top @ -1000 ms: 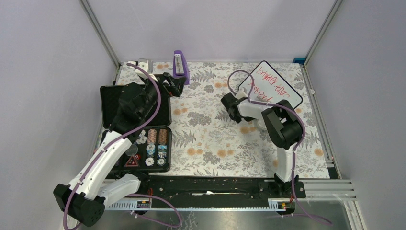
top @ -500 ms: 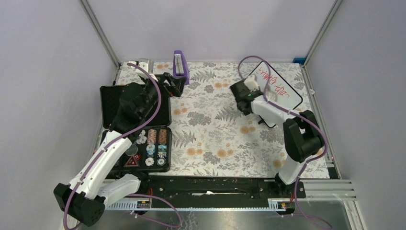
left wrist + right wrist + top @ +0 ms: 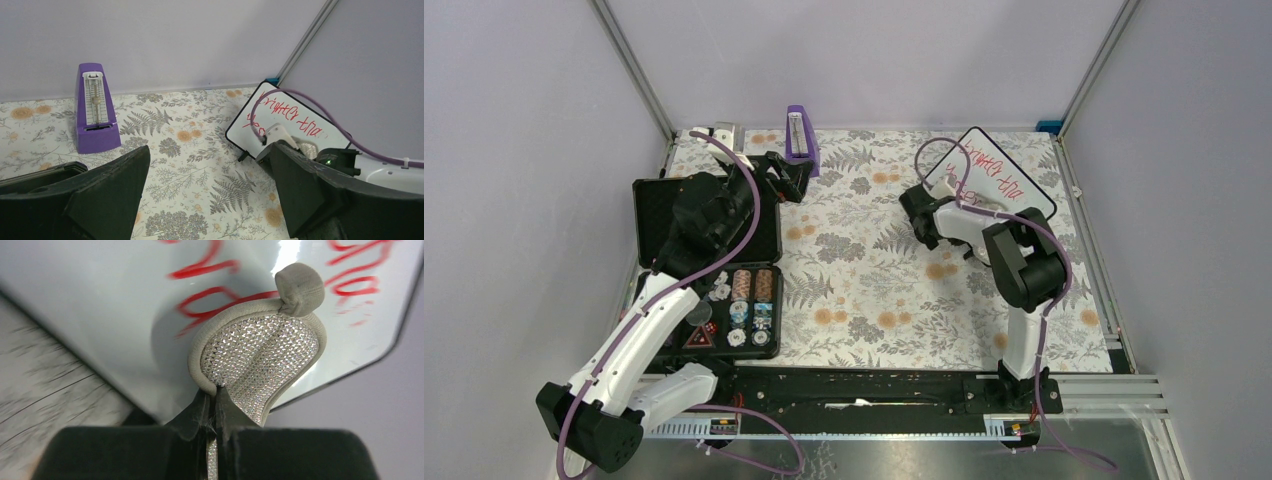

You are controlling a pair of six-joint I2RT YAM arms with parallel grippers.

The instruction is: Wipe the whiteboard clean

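The whiteboard (image 3: 1012, 176) lies at the back right of the table, black-framed, with red writing on it. It also shows in the left wrist view (image 3: 280, 112) and in the right wrist view (image 3: 100, 310). My right gripper (image 3: 980, 203) is over the board's near left part, shut on a silvery oval pad (image 3: 260, 357) with a beige rim. The pad is held up off the board over the red strokes, and the right gripper (image 3: 215, 395) pinches its near edge. My left gripper (image 3: 789, 175) is open and empty, held above the table's back left; its jaws (image 3: 207, 200) stand wide apart.
A purple metronome (image 3: 799, 135) stands at the back centre, also in the left wrist view (image 3: 95, 107). An open black case of poker chips (image 3: 709, 270) lies at the left under my left arm. Frame posts and walls close in the back and the sides.
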